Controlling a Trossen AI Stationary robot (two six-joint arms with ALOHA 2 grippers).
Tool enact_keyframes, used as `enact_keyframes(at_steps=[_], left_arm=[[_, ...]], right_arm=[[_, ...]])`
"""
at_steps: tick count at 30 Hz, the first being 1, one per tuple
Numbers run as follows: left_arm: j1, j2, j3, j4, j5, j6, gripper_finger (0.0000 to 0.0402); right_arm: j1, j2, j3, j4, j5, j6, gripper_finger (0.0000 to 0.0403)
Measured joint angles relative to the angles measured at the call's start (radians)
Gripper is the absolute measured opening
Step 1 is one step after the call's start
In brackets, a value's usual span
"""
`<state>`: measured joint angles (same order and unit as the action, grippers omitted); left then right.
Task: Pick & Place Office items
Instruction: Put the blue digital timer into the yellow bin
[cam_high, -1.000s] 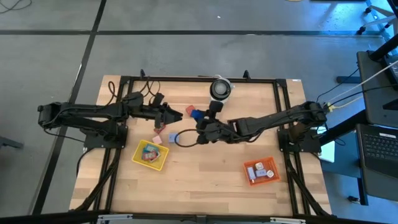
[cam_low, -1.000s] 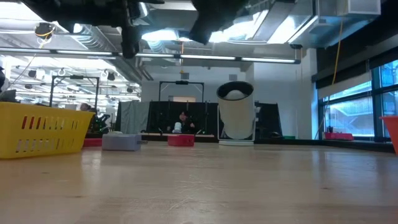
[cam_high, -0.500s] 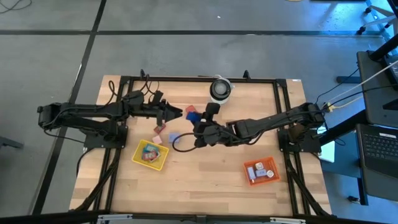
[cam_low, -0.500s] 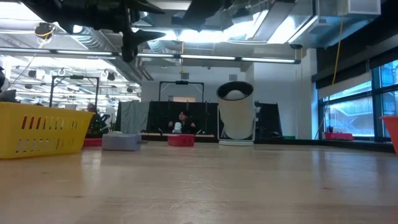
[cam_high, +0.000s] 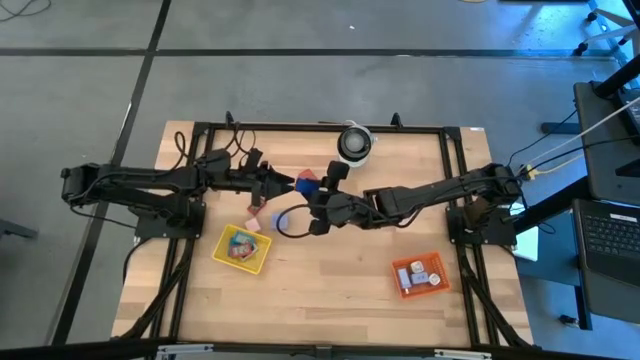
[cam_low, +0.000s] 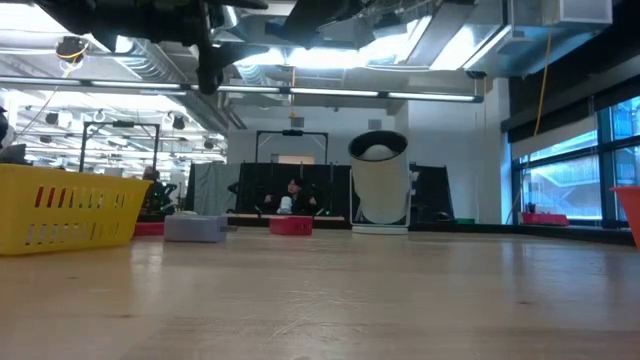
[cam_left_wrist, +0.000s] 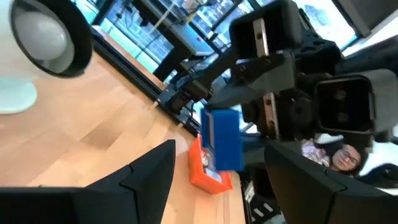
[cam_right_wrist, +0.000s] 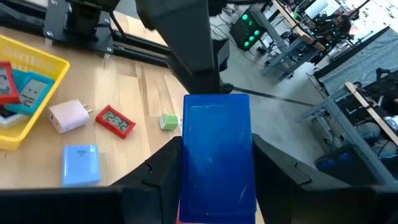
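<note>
Right end effector (cam_right_wrist: 214, 186) grips a flat, smooth blue rectangular block (cam_right_wrist: 217, 149) above mid-worktop, nose to nose with your left end effector (cam_left_wrist: 217, 180), whose dark fingers stand open just short of it without touching. Below on the pale wood-grain worktop (cam_right_wrist: 130, 87) lie a lavender block (cam_right_wrist: 82, 165), pink block (cam_right_wrist: 68, 116), red piece (cam_right_wrist: 115, 121) and green bit (cam_right_wrist: 168, 121), beside the yellow tray (cam_right_wrist: 37, 62).

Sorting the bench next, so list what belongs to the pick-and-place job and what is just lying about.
Job: blue block; pale blue block; red piece; pink piece; green piece; yellow tray; orange tray.
Lying about: white roll; laptop.
</note>
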<state>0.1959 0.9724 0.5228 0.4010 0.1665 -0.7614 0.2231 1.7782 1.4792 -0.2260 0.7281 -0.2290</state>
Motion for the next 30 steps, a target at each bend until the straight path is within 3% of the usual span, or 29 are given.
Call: enact_keyframes(at_steps=[16,30], left_arm=[[0.000,0.131,0.015,0.173,0.039,-0.054,0.0234],[-0.043,0.143,0.075,0.077,0.031,-0.091,0.0123]], right_arm=[[-0.013,0.005,0.000,0.032,-0.064,-0.010,0.0155],[-0.016,0.005,0.000,0.035,-0.070,-0.026,0.0155]])
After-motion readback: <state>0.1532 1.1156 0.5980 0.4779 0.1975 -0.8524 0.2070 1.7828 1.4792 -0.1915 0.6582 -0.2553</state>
